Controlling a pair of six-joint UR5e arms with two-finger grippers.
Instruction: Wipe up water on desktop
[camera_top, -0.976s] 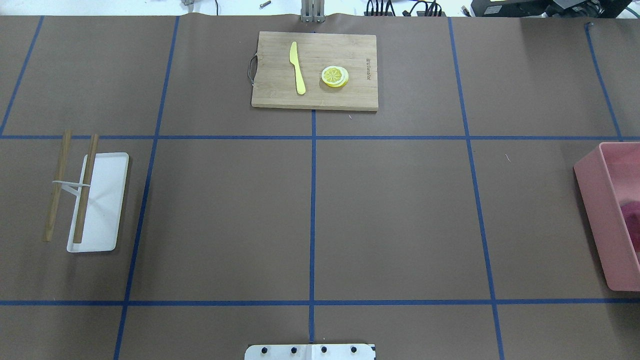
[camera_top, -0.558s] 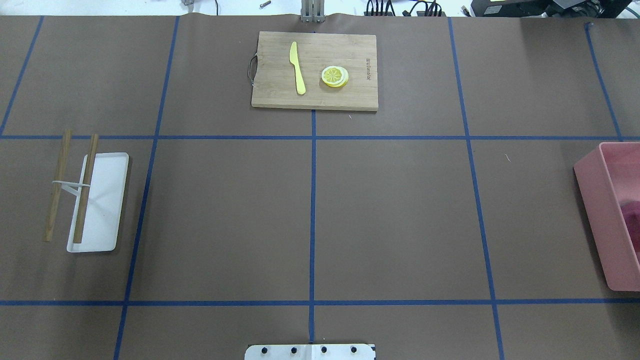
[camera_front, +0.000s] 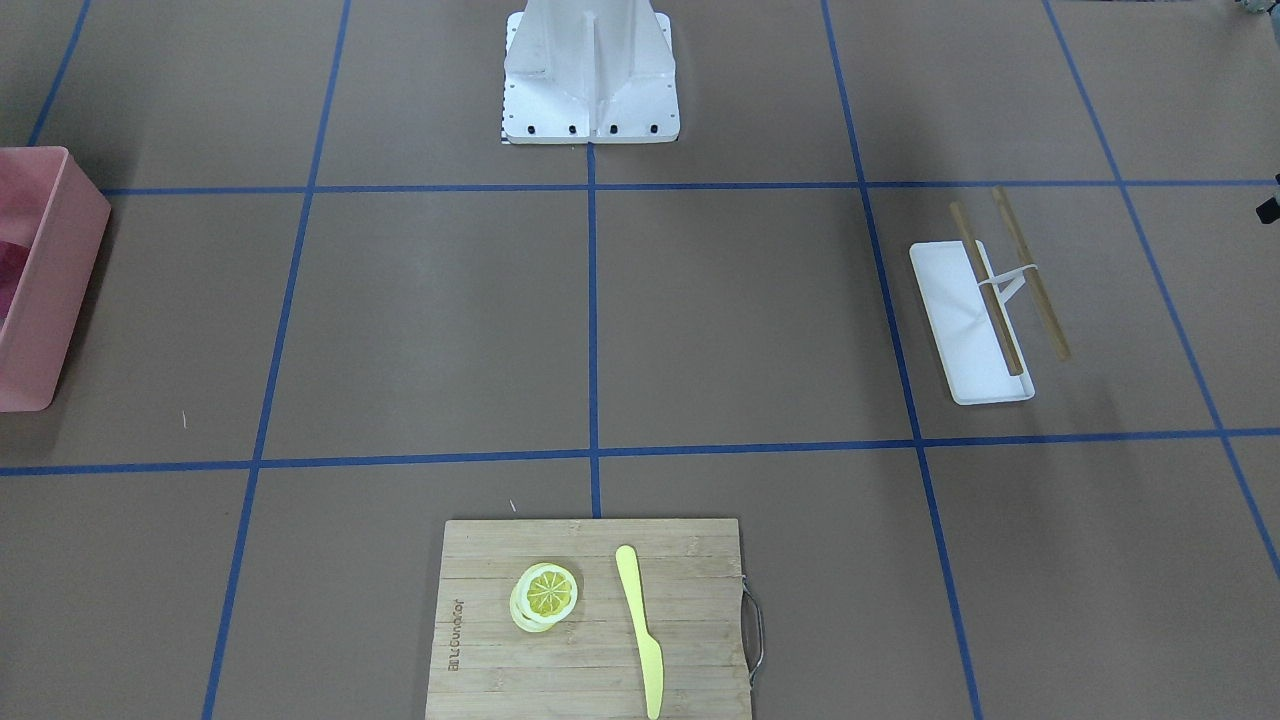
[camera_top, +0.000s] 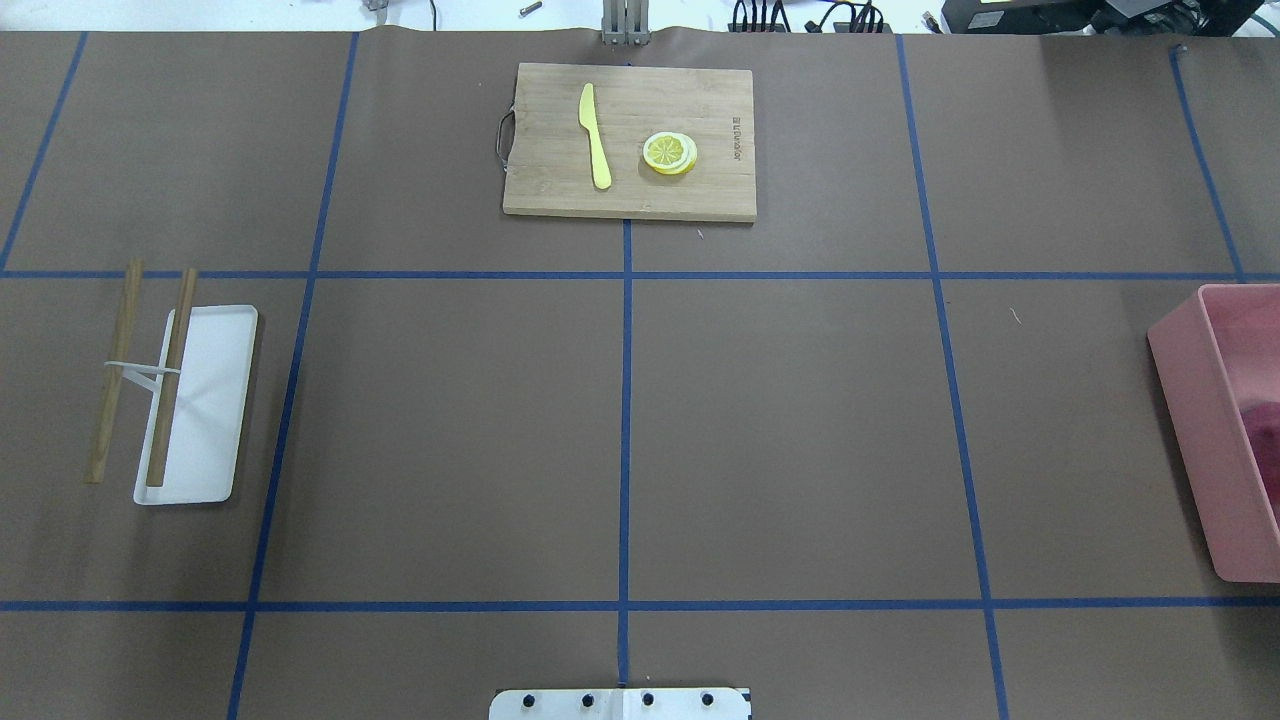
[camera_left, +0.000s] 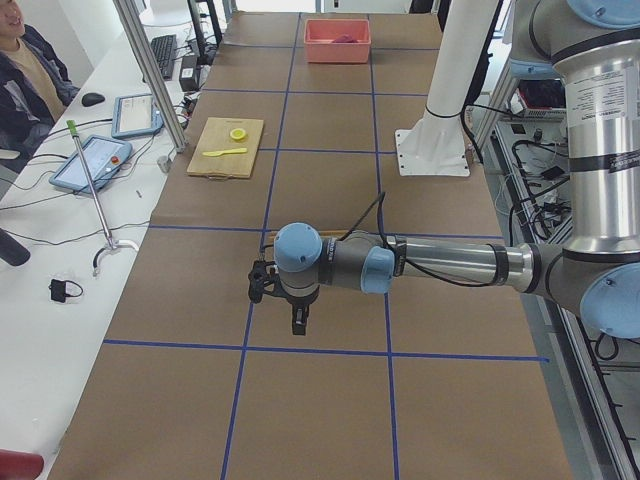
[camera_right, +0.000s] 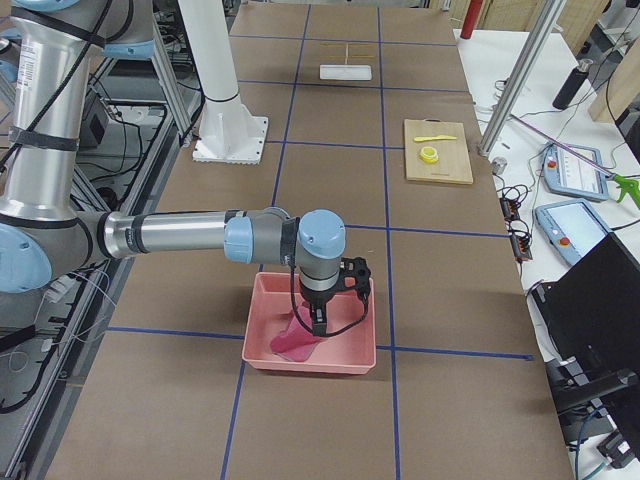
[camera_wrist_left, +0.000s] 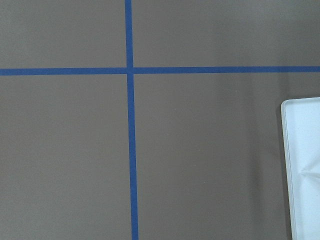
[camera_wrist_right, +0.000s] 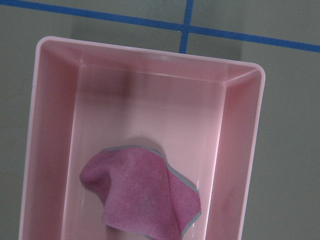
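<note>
The desktop (camera_top: 800, 430) is brown with blue tape lines; I see no water on it. A pink cloth (camera_wrist_right: 142, 192) lies bunched in a pink bin (camera_wrist_right: 240, 150) at the table's right end (camera_top: 1190, 400). My right gripper (camera_right: 318, 325) hangs over that bin well above the cloth (camera_right: 292, 345); it shows only in the exterior right view, so I cannot tell whether it is open or shut. My left gripper (camera_left: 298, 320) hovers over bare desktop near the left end; it shows only in the exterior left view, so I cannot tell its state.
A bamboo cutting board (camera_top: 630, 140) with a yellow knife (camera_top: 595, 135) and lemon slices (camera_top: 669, 153) lies at the far middle. A white tray (camera_top: 200, 400) with two wooden sticks (camera_top: 172, 375) lies at the left. The robot base (camera_front: 590, 80) stands at the near middle.
</note>
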